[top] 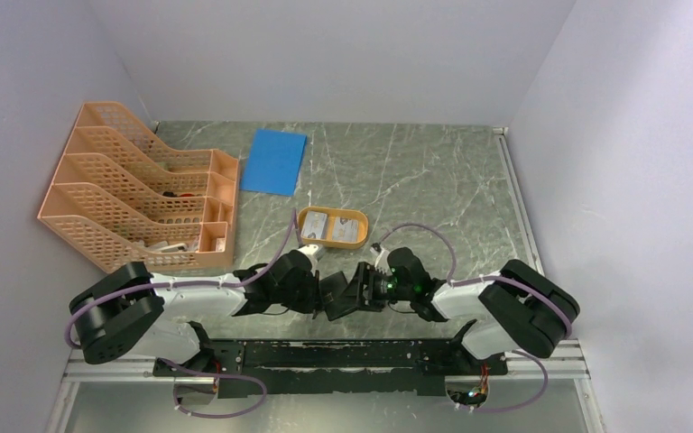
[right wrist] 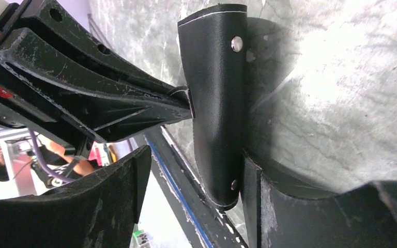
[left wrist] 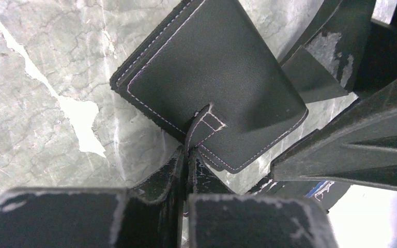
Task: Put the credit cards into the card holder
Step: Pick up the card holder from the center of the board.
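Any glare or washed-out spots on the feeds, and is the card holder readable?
Top external: even light, but the card holder is hard to pick out, dark on dark. Left wrist: holder stitching sharp, lower-right corner blown out. Right wrist: strong glare on the table upper right, background washed out lower left.

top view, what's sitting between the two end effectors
The black card holder, between the left end effector and right end effector; the top external view shows it, both wrist views closer.

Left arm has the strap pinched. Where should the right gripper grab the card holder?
Likely pinch the card holder across its thin closed covers, at its near end, coming from the right, opposite the left gripper on the strap. It stands edge-on between the right gripper's open jaws, beside one of them.
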